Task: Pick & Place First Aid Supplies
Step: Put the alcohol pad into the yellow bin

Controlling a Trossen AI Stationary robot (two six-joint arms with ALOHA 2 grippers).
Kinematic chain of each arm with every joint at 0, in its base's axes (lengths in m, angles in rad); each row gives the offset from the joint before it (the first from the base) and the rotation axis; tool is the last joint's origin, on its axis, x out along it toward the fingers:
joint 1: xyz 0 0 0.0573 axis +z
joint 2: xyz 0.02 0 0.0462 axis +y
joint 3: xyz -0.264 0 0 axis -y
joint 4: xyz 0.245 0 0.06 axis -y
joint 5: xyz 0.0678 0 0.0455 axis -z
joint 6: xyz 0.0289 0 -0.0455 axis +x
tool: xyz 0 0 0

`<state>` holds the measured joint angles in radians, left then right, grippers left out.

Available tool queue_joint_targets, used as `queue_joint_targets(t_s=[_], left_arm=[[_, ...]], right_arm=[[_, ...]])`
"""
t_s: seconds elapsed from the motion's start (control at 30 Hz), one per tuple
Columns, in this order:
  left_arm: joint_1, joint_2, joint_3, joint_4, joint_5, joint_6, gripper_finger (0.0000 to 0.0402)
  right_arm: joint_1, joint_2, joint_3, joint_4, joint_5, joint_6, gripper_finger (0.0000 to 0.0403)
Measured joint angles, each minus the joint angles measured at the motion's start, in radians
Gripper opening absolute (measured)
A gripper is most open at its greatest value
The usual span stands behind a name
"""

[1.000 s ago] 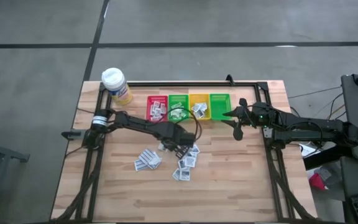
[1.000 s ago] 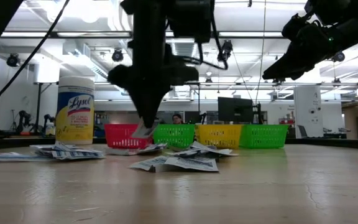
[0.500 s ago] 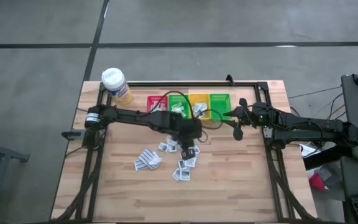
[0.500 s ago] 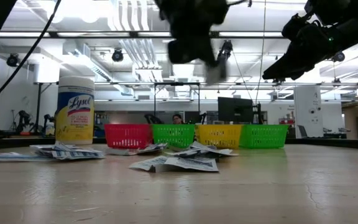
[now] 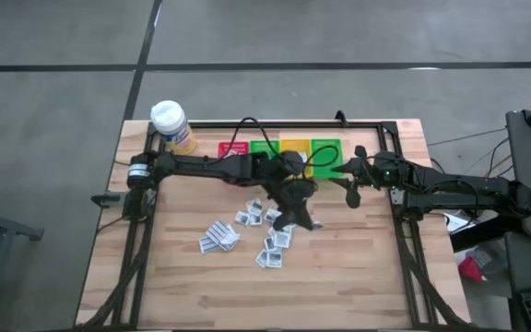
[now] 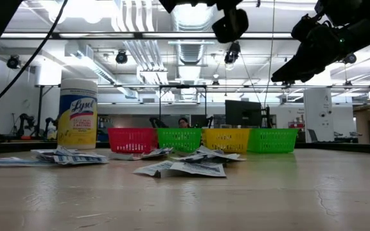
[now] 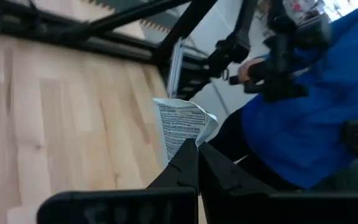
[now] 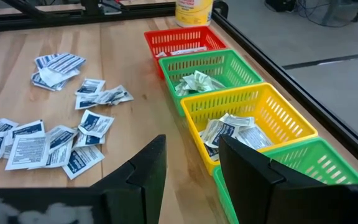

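Here the left hand (image 7: 197, 152) pinches a sachet (image 7: 182, 127); yellow bin (image 8: 253, 124) holds packets; right hand (image 8: 191, 162) spread.

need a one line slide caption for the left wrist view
Left gripper shut on a white printed sachet, held above the wooden table.

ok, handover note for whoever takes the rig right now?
Left hand: shut on a white sachet, raised above the table near the bins.
Right hand: open, empty, hovering by the end green bin.
Done: some packets lie in the red bin, middle green bin and yellow bin.
Left: drop the held sachet, then sort the loose sachets scattered mid-table.
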<state>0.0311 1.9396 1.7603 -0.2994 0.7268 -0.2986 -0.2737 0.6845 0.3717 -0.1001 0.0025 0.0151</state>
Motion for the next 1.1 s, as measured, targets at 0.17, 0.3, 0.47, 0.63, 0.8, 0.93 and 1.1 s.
queue_joint_targets(t_s=[0.17,0.3,0.47,0.63,0.8,0.93,1.1], left_arm=[[0.002,0.001,-0.005,0.011,0.005,-0.015,0.0000],[0.002,0.001,-0.020,-0.037,-0.137,-0.042,0.0000],[0.014,0.003,-0.038,-0.248,-0.720,-0.052,0.0000],[0.075,0.003,-0.056,-0.222,-1.055,-0.131,0.0000],[0.185,0.003,-0.066,-0.183,-1.064,-0.170,0.0000],[0.277,0.003,-0.067,-0.161,-0.973,-0.211,0.0000],[0.343,0.036,-0.065,-0.111,-0.793,-0.287,0.0000]], right_arm=[[0.000,0.000,0.000,0.000,0.000,0.000,0.0146],[0.000,0.000,0.000,0.000,0.000,0.000,0.0146],[0.000,0.000,0.000,0.000,0.000,0.000,0.0146],[0.000,0.000,0.000,0.000,0.000,0.000,0.0146],[0.000,0.000,0.000,0.000,0.000,0.003,0.0146],[0.000,0.000,0.000,0.000,0.000,0.002,0.0146],[0.000,0.000,0.000,0.000,0.001,0.002,0.0146]])
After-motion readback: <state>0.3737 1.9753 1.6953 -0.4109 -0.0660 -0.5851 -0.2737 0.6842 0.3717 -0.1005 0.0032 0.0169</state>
